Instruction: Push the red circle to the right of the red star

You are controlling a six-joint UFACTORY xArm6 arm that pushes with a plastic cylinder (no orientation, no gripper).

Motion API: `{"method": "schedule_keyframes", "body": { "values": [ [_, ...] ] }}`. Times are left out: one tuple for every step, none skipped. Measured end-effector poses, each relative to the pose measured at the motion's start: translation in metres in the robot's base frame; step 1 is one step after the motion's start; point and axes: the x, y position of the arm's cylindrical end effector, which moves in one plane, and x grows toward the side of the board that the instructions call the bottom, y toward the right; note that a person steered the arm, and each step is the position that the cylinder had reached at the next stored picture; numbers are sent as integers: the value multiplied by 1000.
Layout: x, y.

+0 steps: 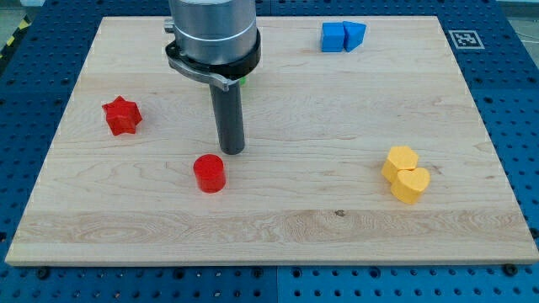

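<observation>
The red circle (209, 173) lies on the wooden board (278, 227), left of the middle and toward the view's bottom. The red star (121, 116) lies at the view's left, up and left of the circle. My tip (232, 151) stands just above and to the right of the red circle, a small gap away from it. The rod rises from there to the grey arm body at the view's top.
A blue cube (334, 36) and a blue triangular block (354, 35) sit together at the view's top right. Two yellow blocks, a hexagon (401, 160) and a heart (411, 183), touch at the view's right. A bit of green (242, 82) shows behind the arm.
</observation>
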Motion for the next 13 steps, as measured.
{"method": "schedule_keyframes", "body": {
  "values": [
    [14, 18],
    [32, 19],
    [50, 19],
    [54, 19],
    [56, 16],
    [58, 14],
    [58, 6],
    [59, -2],
    [58, -2],
    [47, -6],
    [47, -6],
    [53, -12],
    [70, -15]
  ]
}}
